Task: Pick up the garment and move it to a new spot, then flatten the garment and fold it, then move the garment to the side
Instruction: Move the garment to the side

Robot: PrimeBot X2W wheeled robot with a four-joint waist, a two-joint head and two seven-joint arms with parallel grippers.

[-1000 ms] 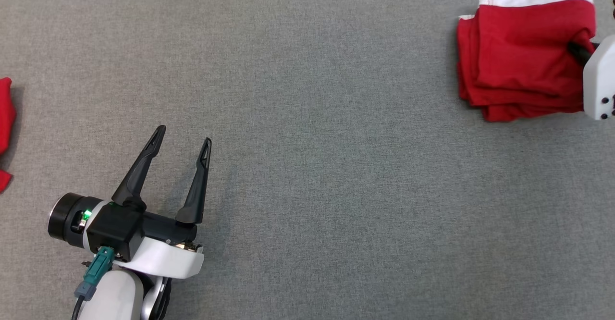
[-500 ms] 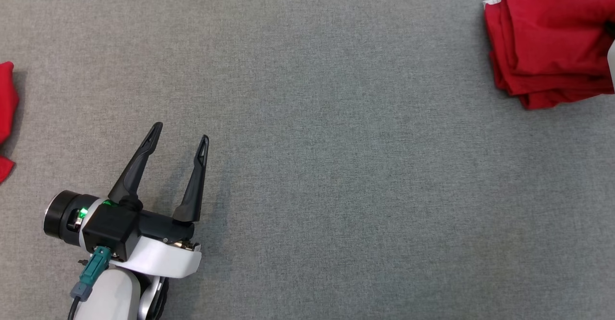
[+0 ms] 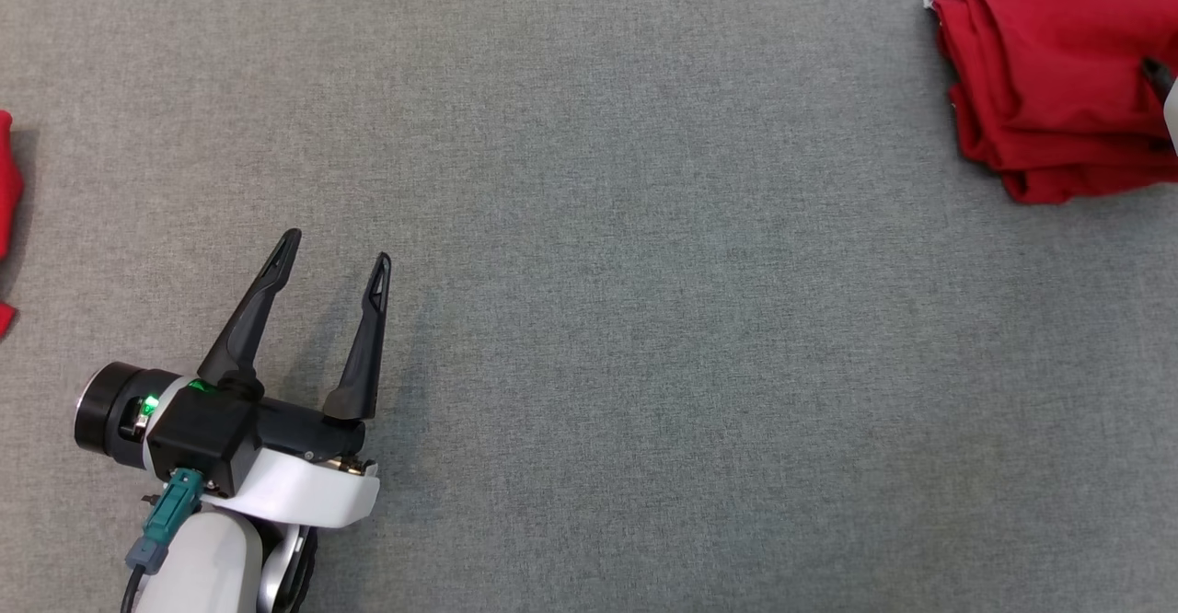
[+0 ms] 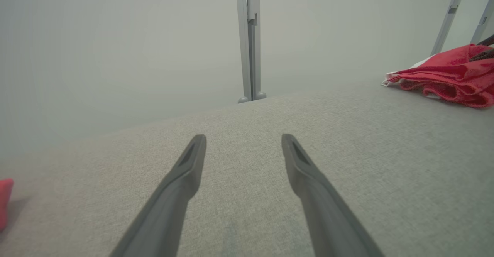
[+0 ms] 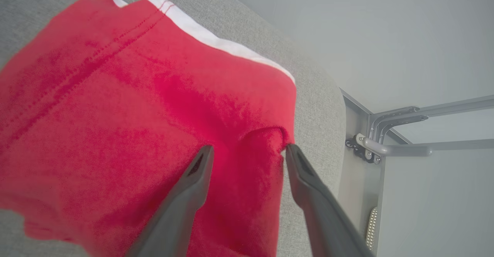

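Note:
The garment point(image 3: 1040, 70), red with a white hem, lies folded in a neat stack at the far right of the grey table point(image 3: 644, 226). It also shows in the left wrist view as the garment point(image 4: 444, 77) and in the right wrist view as the garment point(image 5: 115, 114). My right gripper point(image 5: 247, 151) is open, its fingers standing apart over the stack's right edge, astride a small raised fold. In the head view just one dark fingertip point(image 3: 1155, 73) pokes in. My left gripper point(image 3: 336, 249) hovers open and empty at the lower left, its fingers point(image 4: 185, 172) spread over bare table.
Another red cloth point(image 3: 5, 171) lies at the table's left edge and shows as a red cloth point(image 4: 4, 201) in the left wrist view. Just right of the garment is the table's edge, with a metal frame point(image 5: 386, 137) beyond it. A grey post point(image 4: 249, 37) stands behind the table.
My right gripper has gone from shut on the garment to open, letting it go. The garment first slid a little farther right. The left arm has barely shifted.

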